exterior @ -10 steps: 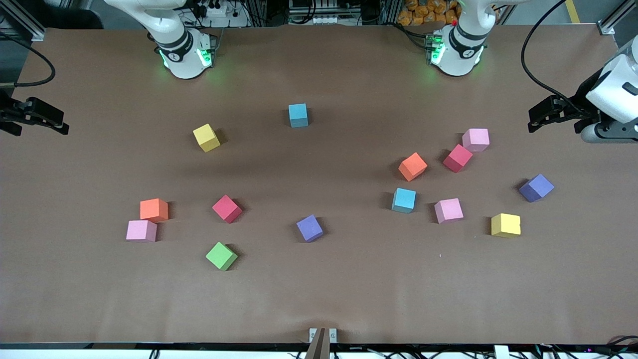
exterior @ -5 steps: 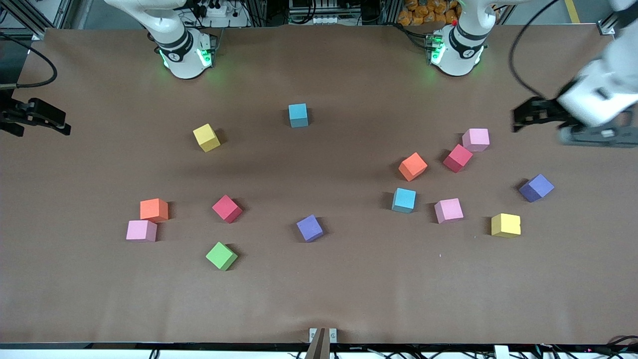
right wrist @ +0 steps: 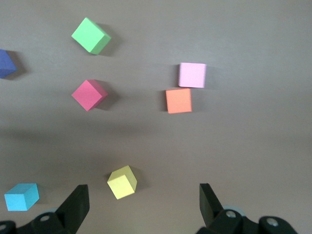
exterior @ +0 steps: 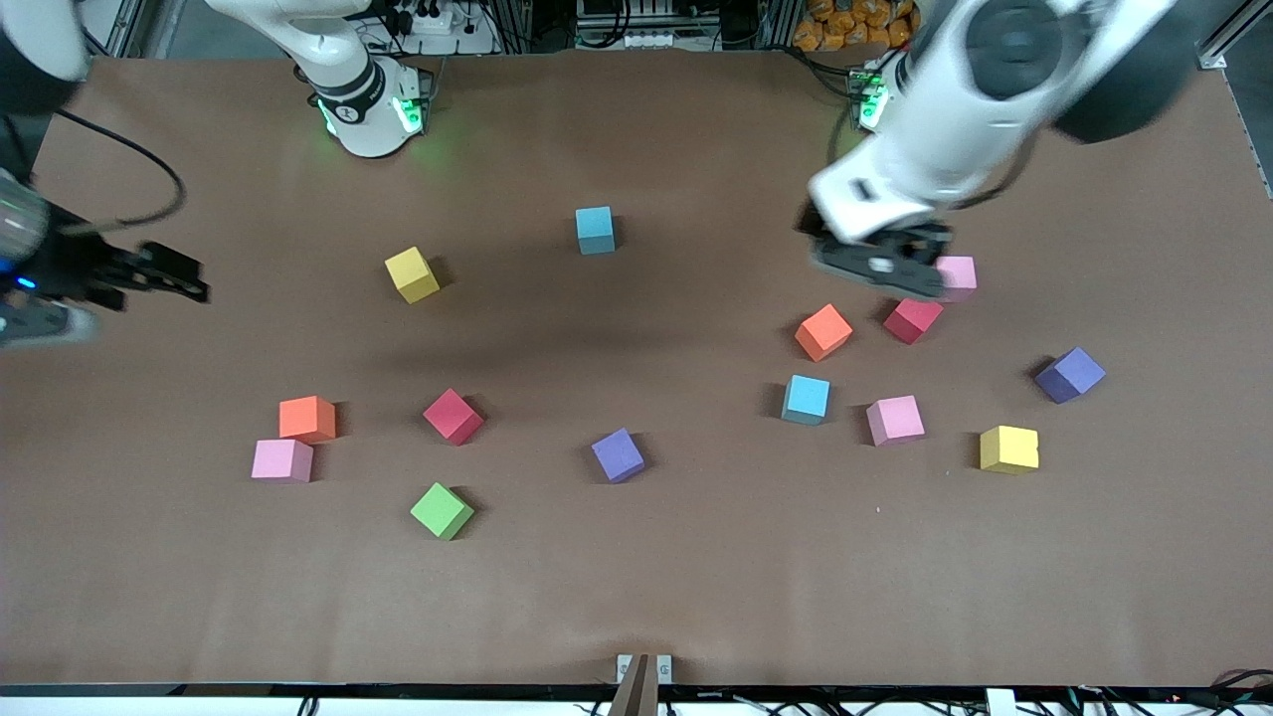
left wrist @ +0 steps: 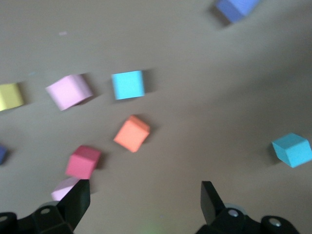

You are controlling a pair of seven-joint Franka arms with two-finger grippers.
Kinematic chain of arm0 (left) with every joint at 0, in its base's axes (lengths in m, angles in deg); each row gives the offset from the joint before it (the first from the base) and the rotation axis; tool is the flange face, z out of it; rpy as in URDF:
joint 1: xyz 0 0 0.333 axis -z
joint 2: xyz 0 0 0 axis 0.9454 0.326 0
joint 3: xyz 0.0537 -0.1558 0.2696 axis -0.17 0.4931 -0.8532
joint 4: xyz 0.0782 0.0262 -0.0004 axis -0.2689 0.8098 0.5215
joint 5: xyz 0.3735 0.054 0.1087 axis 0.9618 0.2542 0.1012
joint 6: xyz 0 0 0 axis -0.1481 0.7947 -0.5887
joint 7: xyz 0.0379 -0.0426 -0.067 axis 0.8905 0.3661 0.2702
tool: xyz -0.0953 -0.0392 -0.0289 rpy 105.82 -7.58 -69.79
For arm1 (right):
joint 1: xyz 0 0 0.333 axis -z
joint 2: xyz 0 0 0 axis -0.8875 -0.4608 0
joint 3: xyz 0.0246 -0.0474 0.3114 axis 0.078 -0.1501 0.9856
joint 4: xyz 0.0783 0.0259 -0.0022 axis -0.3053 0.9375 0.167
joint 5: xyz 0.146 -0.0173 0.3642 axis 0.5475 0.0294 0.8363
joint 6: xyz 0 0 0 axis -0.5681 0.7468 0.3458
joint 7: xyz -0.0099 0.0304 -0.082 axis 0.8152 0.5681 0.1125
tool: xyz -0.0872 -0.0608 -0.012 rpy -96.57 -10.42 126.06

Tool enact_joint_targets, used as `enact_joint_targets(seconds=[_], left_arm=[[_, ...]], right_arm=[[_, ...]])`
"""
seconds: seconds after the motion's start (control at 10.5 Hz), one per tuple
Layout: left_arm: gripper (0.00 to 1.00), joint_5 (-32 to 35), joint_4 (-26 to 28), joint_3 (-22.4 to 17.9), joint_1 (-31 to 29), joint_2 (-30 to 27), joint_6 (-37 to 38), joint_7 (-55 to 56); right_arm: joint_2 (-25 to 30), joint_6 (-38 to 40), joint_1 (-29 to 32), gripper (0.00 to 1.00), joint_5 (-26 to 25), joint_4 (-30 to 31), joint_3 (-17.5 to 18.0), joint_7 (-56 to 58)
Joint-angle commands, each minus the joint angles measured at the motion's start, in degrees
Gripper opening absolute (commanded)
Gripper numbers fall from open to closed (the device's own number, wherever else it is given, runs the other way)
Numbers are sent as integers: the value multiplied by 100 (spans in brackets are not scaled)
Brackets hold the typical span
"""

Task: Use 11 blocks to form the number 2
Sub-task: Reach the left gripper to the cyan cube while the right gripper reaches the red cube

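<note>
**Blocks all loose, first pick not yet made**

Nothing of the 2 is laid out, so I judge this to be the reach for a first block. Nearest the front camera, at 7 o'clock on the tabletop (exterior: 636, 597), sit the green block (exterior: 442, 510), a pink block (exterior: 281, 460), an orange block (exterior: 307, 419) and a red block (exterior: 454, 416). One purple cube (exterior: 618, 454) lies near the centre. At 4 o'clock are a yellow block (exterior: 1008, 448), a second pink block (exterior: 895, 419) and a light blue block (exterior: 806, 399).

Farther up, at 2 o'clock, the left gripper (exterior: 875, 261) hangs over a third pink block (exterior: 960, 270) and a second red block (exterior: 912, 320). Its jaws are spread wide and hold nothing. The right gripper (exterior: 179, 283) is at 9 o'clock over the tabletop's edge, equally wide and empty.

I'd next settle the left gripper on one block. The red one sits skewed, so the wrist must turn to square the jaws to its faces before descending.
</note>
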Motion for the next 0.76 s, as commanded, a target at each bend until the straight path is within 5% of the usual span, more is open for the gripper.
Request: enact_joint_targets(seconds=[0.0, 0.19, 0.38, 0.67], left_arm=[[100, 34, 697, 727, 103, -43, -761, -112], [100, 43, 1322, 1150, 419, 96, -1762, -473], [100, 113, 1351, 1310, 1049, 683, -2116, -491], [100, 1436, 1298, 1563, 1430, 1493, -2713, -518]], right_arm=[[-300, -272, -129, 100, 56, 141, 182, -76], [-634, -518, -174, 100, 65, 167, 349, -189], [-758, -1060, -209, 100, 345, 569, 402, -287], [-907, -2106, -525, 100, 364, 1133, 403, -330]])
